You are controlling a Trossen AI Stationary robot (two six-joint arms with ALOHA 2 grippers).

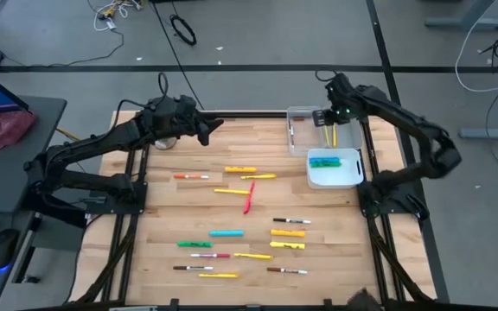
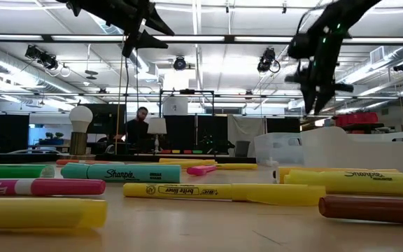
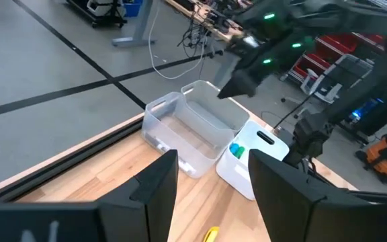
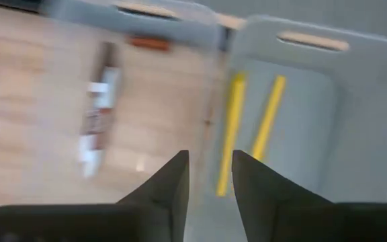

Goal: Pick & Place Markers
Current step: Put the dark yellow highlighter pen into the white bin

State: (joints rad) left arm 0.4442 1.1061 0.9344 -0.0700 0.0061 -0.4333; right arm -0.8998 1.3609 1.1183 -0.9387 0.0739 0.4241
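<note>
1. The right end effector [image 1: 328, 130] hangs above the clear bin [image 1: 294, 130] at the far right of the surface [image 1: 162, 220]. Its fingers [image 4: 168, 185] stand slightly apart with nothing between them.
2. Below it, two thin yellow markers [image 4: 248, 131] lie side by side in one compartment, and a white-barrelled marker [image 4: 96, 117] lies in the next, which suggests sorting by kind.
3. A white bin [image 1: 342, 176] just beside the clear one holds a green highlighter [image 1: 324, 161], possibly with a cyan one alongside; the overhead view is too small to be sure.
4. The left end effector [image 1: 210, 131] waits above the far left part of the surface, fingers [image 3: 154, 181] apart and empty, aimed toward the bins.
5. Most markers [image 1: 232, 233] lie scattered across the middle and near parts of the surface, so the job looks far from done.
</note>
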